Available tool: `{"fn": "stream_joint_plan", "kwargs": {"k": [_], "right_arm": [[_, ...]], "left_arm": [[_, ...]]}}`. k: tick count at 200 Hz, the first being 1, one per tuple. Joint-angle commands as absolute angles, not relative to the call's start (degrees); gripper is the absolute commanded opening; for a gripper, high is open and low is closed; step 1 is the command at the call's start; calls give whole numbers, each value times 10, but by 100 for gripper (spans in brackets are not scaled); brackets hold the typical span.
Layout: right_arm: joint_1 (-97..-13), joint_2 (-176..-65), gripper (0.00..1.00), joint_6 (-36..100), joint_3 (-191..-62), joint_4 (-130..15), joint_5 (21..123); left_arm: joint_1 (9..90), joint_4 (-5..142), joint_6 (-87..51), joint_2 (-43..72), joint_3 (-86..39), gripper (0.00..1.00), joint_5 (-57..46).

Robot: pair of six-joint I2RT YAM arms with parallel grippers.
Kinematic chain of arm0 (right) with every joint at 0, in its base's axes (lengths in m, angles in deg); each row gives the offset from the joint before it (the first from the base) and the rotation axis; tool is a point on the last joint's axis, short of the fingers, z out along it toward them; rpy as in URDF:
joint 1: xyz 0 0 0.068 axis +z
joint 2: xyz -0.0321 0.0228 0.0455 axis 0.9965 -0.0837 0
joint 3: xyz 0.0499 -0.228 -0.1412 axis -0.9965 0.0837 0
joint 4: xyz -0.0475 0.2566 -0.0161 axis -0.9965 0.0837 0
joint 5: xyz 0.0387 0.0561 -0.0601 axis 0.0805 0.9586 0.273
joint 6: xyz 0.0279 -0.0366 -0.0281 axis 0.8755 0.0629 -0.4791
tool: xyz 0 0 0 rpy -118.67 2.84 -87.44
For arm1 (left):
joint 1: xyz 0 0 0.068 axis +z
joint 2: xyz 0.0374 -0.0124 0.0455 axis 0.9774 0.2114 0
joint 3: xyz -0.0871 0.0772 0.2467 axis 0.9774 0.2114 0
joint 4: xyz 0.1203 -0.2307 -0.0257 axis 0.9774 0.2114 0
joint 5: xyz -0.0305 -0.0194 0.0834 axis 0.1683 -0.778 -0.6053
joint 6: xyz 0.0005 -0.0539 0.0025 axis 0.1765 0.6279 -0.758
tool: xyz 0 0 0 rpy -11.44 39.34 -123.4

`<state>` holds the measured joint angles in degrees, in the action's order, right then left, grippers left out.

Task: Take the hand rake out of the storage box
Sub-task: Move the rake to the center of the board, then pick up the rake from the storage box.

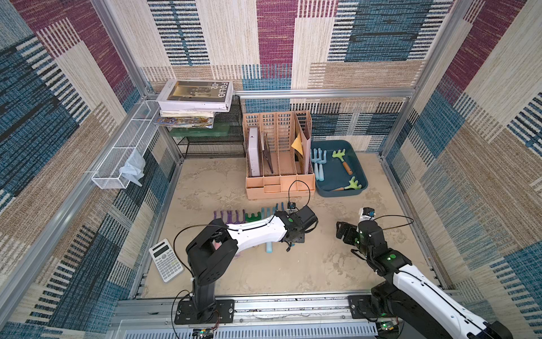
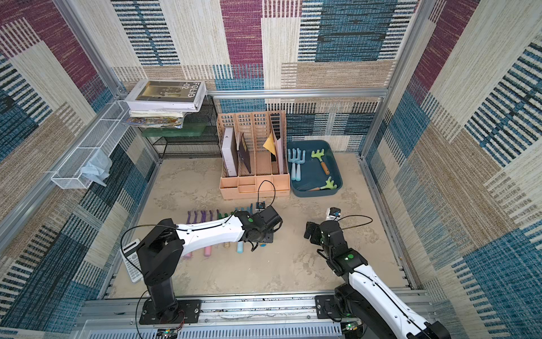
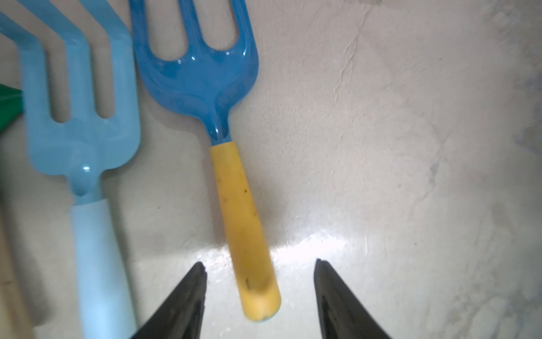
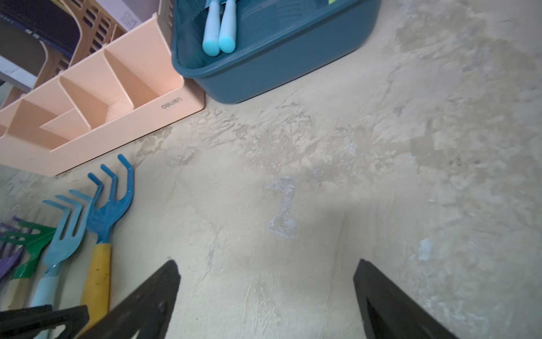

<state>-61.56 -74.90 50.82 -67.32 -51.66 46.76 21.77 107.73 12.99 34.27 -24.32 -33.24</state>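
L gripper [image 3: 259, 262] is hovering, jaws apart & gripping nothing, either side of the yellow handle of a blue hand rake [image 3: 234, 205] that's lying on the table [image 3: 381, 146]. R gripper [image 4: 267, 264] is hanging wide open over the table. Storage box [image 1: 333, 174] is sitting at the back by the peach file organiser [image 1: 278, 182], holding 2 light-blue rakes [image 1: 318, 161] + 2 green rakes [image 1: 340, 154].

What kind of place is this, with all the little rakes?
Probably a robot test booth, not a garden: a left arm and right arm bolted to a metal rail, patterned walls on an aluminium frame, and hand rakes lined up on the tabletop.
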Motion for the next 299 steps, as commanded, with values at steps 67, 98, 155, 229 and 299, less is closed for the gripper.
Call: {"fn": "stream_joint_plan", "kwargs": {"k": [67,98,155,229,299], "right_arm": [[-628,-900,92,463,-817,-535,494],[-645,-1064,79,442,-968,-481,454],[-731,-1390,59,384,-1290,-404,513],[-745,-1769,47,338,-1810,-211,549],[-744,-1840,42,327,-1856,-210,554]], "left_arm": [[333,1155,-38,-126,-18,95,-440],[374,1156,-38,-245,82,99,-495],[374,1135,-25,-336,126,99,-472],[375,1132,-34,-291,117,99,-476],[376,1137,-45,-240,99,99,-489]]}}
